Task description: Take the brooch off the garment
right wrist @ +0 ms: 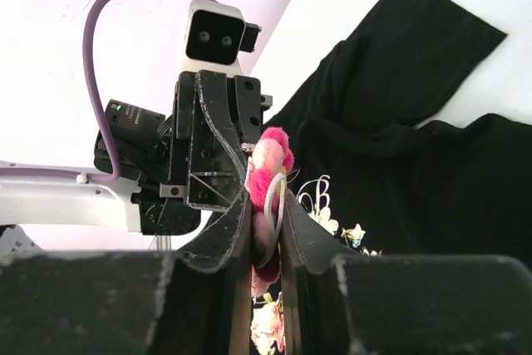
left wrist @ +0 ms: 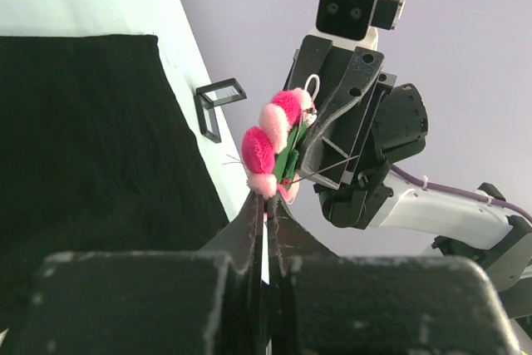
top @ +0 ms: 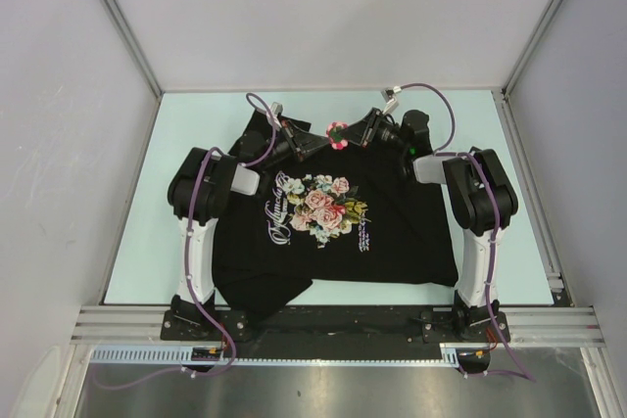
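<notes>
From above, the pale green tabletop [top: 490, 242] sits inside plain grey walls, with an aluminium rail [top: 333, 325] along the near edge where my bases are bolted. The garment [top: 402, 232] lies spread across it, print up. Both my arms reach over its far edge. My left gripper [top: 315, 140] and right gripper [top: 359, 132] meet there, with the brooch [top: 337, 133] a small pink spot between them. At this size I cannot make out my fingertips.

In my left wrist view, my left gripper [left wrist: 268, 204] has its fingers drawn almost together, nipping the lowest petal of the brooch [left wrist: 273, 140]. The brooch is held up edge-on, apart from the black garment [left wrist: 83, 164] at the left. My right gripper [left wrist: 326, 140] comes in from the far side against the brooch's green back. A strip of table [left wrist: 187, 56] and a small black-framed piece [left wrist: 219, 99] show beyond. I cannot tell what that piece is. A lilac-grey wall fills the rest.

In my right wrist view, my right gripper [right wrist: 266, 230] is clamped on the brooch [right wrist: 269, 164], a grey metal loop caught between the fingers. My left gripper [right wrist: 218, 164] presses in from the left. The garment [right wrist: 416, 164] lies below on the white-looking table [right wrist: 374, 6], with its sleeve stretched out. My fingers hide the brooch's lower part, and the frame's bottom edge cuts off the print.
</notes>
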Controlling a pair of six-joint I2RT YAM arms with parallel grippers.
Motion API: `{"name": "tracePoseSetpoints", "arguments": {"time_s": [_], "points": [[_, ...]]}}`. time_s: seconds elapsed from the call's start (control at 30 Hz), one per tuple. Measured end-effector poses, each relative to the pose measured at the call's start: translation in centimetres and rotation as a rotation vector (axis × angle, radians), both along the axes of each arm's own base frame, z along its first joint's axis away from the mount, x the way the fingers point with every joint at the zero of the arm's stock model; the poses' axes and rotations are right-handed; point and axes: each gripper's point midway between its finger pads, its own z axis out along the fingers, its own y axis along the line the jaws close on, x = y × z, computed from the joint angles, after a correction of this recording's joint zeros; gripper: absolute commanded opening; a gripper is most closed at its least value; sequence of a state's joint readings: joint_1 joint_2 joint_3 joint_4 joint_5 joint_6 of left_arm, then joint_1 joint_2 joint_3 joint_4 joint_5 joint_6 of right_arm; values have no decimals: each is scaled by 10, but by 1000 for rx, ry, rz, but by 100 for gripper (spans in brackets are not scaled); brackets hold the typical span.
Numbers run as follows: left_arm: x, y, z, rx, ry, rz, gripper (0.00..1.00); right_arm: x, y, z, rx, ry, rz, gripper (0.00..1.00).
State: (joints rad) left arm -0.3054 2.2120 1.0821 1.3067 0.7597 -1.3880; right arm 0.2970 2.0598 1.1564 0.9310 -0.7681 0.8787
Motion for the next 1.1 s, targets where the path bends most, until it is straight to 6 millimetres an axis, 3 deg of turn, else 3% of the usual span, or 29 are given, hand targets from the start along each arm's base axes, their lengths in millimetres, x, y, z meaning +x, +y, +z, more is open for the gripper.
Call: {"name": "tracePoseSetpoints", "arguments": {"time_s": [0.07, 0.2, 0.33, 0.37, 0.5, 0.73, 0.87, 1.1], "points": [[0, 0, 0, 0, 0, -1, 0, 0, 0, 0, -1, 2, 0, 0], [-1, 0, 0, 1, 0, -4, 3, 0, 0, 0, 0, 4, 1, 0], [-2, -1, 0, 10, -18, -11, 25, -2, 0, 0, 5, 9, 12, 0], [-3, -1, 0, 15, -27, -15, 35, -2, -1, 1, 7, 9, 15, 0], [-5, 0, 3, 49, -92, -13, 48, -5, -1, 7, 30, 5, 34, 0], [-15, 0, 46, 106, -333, 14, 64, -11, -1, 23, 94, -3, 79, 0], [-19, -6, 56, 132, -407, 20, 63, -12, -1, 30, 110, -20, 88, 0], [-19, -10, 50, 160, -423, 21, 56, -12, -2, 28, 114, -13, 95, 0]]}}
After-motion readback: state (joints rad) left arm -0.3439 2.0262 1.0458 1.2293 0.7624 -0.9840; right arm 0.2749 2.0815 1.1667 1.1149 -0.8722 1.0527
